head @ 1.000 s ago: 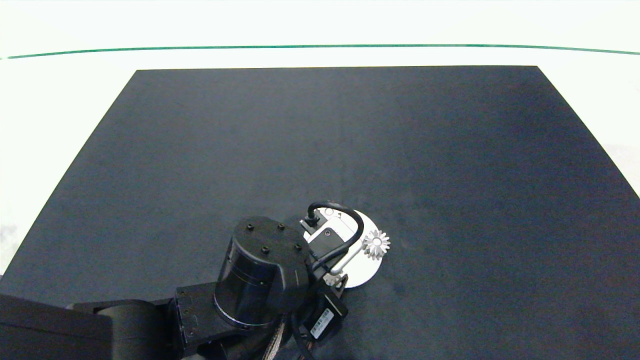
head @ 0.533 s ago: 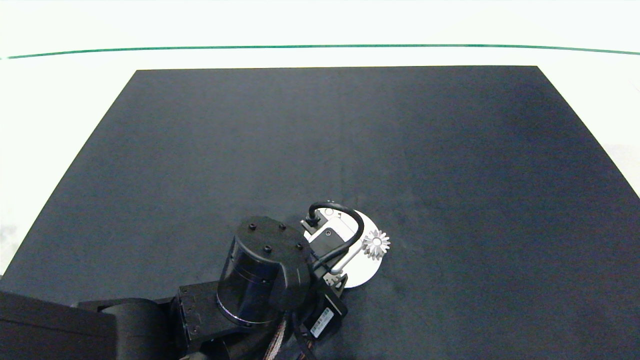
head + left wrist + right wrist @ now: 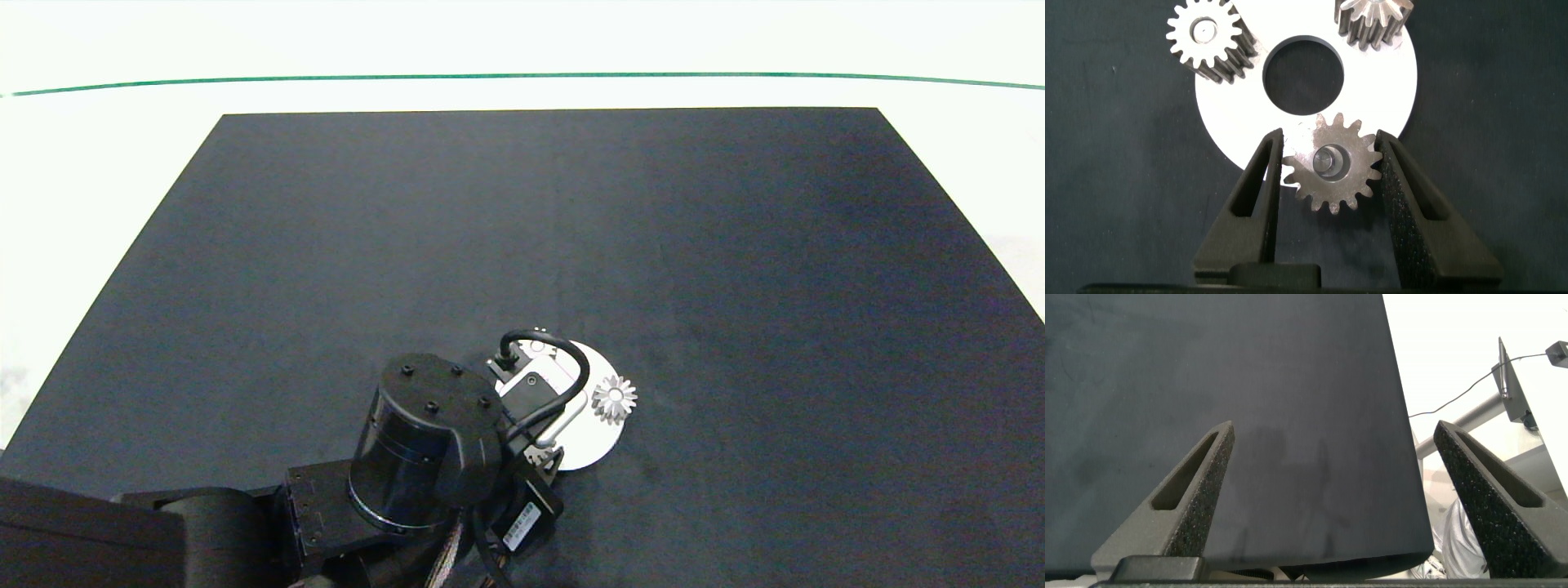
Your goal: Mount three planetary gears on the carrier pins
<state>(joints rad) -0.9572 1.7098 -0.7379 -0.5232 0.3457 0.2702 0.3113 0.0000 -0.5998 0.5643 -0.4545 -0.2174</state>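
A flat white disc (image 3: 1380, 82) with a large central hole lies on the black mat. One planetary gear (image 3: 1206, 37) sits on a carrier pin (image 3: 1202, 31) whose white top shows in the gear's hole. A second gear (image 3: 1376, 20) stands on the disc at the picture's edge, and it shows from above at the disc's right rim (image 3: 614, 399). My left gripper (image 3: 1328, 139) is shut on a third gear (image 3: 1331, 163) at the disc's rim, with a finger against its teeth on each side. A grey round shape fills that gear's hole. My right gripper (image 3: 1333, 429) is open and holds nothing.
From above, the left arm (image 3: 424, 441) covers most of the disc (image 3: 592, 445). The black mat (image 3: 571, 245) stretches far behind and to both sides. The right gripper hangs over a mat edge (image 3: 1404, 498), with a pale floor and a metal stand beyond.
The left wrist has shifted very slightly over the disc. The disc and the gear at its right rim have stayed in place.
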